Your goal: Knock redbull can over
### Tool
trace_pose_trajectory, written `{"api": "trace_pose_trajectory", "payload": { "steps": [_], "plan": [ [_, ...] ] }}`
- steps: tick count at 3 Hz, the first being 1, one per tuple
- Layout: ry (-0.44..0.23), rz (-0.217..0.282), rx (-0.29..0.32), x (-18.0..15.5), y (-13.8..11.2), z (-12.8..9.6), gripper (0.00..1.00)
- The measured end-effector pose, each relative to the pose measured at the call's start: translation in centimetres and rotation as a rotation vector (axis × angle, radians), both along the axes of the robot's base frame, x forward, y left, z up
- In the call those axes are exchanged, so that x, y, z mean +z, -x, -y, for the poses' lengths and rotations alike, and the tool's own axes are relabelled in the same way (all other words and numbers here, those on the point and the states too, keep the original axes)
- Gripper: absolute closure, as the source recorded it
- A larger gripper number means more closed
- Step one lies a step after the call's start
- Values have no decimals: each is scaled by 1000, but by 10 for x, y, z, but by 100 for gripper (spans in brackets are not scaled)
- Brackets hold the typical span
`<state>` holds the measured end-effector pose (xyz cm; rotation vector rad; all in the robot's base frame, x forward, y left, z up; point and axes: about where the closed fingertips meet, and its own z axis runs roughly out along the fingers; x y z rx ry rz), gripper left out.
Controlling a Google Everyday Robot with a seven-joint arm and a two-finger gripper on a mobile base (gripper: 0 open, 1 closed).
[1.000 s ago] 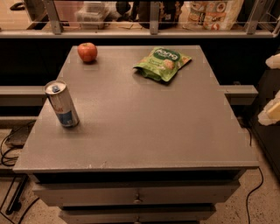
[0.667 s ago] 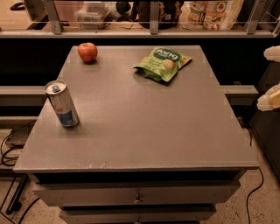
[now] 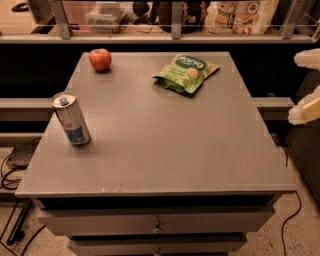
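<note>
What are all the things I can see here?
redbull can: one, silver and blue, standing upright near the table's left edge
apple: one, red, far left corner of the table
snack bag: one, green, lying flat at the far side of the table
table: one, grey, with drawers under its front
cables: a few, black, on the floor to the left
packages: several, mixed colours, on the shelf behind the rail
pincer: one, pale cream, fingers apart, off the table's right edge, far from the can
</note>
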<state>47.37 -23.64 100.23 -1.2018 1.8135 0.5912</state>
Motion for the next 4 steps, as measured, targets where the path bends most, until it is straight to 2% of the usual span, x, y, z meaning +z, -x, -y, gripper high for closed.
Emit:
{"api": "trace_pose_trajectory", "payload": {
  "steps": [1, 2, 3, 4],
  "plan": [
    [10, -11, 9, -5, -1, -6, 0],
    [-32, 2, 67, -8, 1, -41, 0],
    [-107, 42, 150, -5, 5, -105, 0],
    [-185, 63, 164, -2, 6, -142, 0]
  ]
}}
